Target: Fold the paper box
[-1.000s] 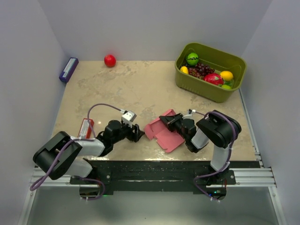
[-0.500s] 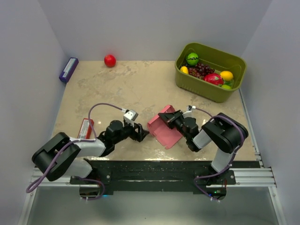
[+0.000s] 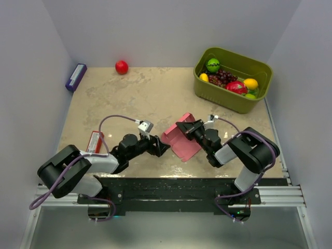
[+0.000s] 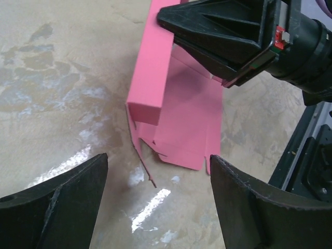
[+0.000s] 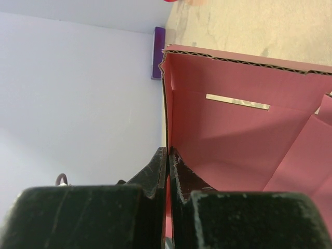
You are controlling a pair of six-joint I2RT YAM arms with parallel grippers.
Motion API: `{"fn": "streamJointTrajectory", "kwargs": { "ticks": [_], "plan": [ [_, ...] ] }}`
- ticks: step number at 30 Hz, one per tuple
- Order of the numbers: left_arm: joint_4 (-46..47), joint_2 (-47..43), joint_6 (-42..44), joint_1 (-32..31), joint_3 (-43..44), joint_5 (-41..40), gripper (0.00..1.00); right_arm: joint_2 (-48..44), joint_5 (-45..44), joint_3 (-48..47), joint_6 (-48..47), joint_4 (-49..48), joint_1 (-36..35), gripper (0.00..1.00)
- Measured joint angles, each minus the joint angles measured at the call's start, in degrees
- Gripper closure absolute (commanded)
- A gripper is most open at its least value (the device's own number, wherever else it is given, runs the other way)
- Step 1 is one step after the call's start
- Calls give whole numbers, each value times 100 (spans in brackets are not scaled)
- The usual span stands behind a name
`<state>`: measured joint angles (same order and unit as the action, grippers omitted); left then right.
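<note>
Currently the right fingers [image 5: 165, 158] pinch a raised wall of the paper box [image 4: 176, 104]; the left fingers [image 3: 158, 147], wide, sit at its 8 o'clock. A careless push could tear it free.

Open tabletop [image 3: 145, 93] behind paper box [image 3: 181, 144], green basket [image 3: 228, 102] blocking far right

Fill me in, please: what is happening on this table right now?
Two robot arms are folding a pink paper box. The right gripper is shut on one raised wall of the partly folded box, which it holds up off the table. The left gripper is open, facing the box's tabbed edge without touching it.
</note>
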<state>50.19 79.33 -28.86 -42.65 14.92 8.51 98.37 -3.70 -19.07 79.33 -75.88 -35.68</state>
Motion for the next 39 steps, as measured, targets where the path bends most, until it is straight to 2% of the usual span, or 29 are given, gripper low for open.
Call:
{"fn": "streamJointTrajectory", "kwargs": {
  "ticks": [5,11,14,15,17,18,20,21,23,24,27,32,38,39],
  "plan": [
    [-203,46,-55,-291,264,-319,18,-358,-68,2,-79,39,-2,100],
    [-713,234,-50,-404,662,-990,35,-514,-133,2,-142,44,-2,100],
    [-896,323,7,-472,776,-1226,53,-514,-138,2,-155,44,-7,100],
    [-946,369,72,-498,828,-1300,66,-514,-142,2,-162,44,-13,100],
    [-1038,422,160,-538,929,-1423,83,-522,-160,2,-190,46,-33,100],
    [-1106,442,238,-553,994,-1491,88,-557,-170,4,-212,68,-37,100],
    [-1257,459,378,-584,1119,-1600,95,-741,-201,17,-271,190,-63,91],
    [-1344,461,492,-590,1193,-1670,100,-881,-243,22,-330,264,-70,77],
    [-1436,457,702,-603,1290,-1779,100,-1266,-302,24,-446,647,-81,56],
    [-1491,444,778,-612,1307,-1823,100,-1504,-358,22,-546,874,-83,39],
    [-1764,356,1169,-612,1307,-1939,100,-2114,-498,7,-752,1519,-90,16],
    [-2218,35,1856,-612,1305,-2105,100,-2861,-745,-192,-1187,2900,-92,7],
    [-2514,-258,2804,-612,1303,-2256,100,-3379,-1058,-446,-2024,4419,-94,8],
    [-2549,-295,2973,-612,1296,-2249,100,-3486,-1163,-479,-2225,4649,-96,3]
  ]
}}
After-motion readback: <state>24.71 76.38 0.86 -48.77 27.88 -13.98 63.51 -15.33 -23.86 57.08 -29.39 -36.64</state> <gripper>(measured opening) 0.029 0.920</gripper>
